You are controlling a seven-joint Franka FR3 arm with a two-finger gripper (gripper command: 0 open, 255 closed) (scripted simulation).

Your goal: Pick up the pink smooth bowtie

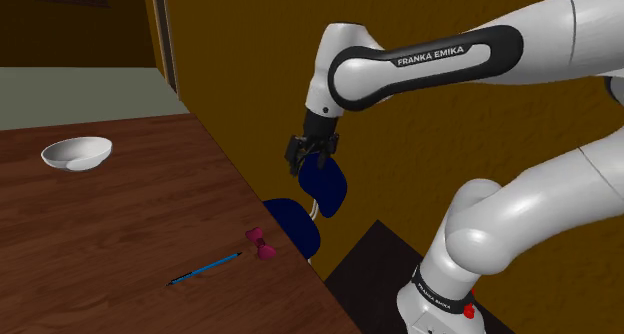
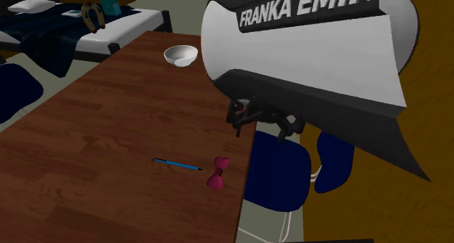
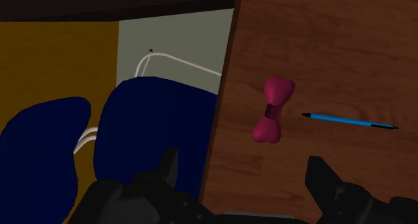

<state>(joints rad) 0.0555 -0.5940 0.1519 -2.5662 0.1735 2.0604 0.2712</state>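
The bowtie (image 1: 262, 242) is a small magenta-pink bow lying flat on the dark wooden table (image 1: 100, 232), close to the table's edge beside the stand. In the second exterior view the bowtie (image 2: 217, 172) lies just beside a blue pen (image 2: 177, 164). My gripper (image 1: 306, 165) hangs in the air above the table's edge and a blue chair (image 1: 305, 207), well above the bowtie and apart from it. In the wrist view the bowtie (image 3: 272, 110) lies ahead of the gripper (image 3: 244, 182), whose fingers (image 3: 167, 170) stand apart with nothing between them.
The blue pen (image 1: 205, 269) lies next to the bowtie, further in on the table. A white bowl (image 1: 77, 153) stands at the table's far end. The blue chair (image 2: 280, 172) is tucked at the table's edge. A bed (image 2: 87, 23) stands beyond the table.
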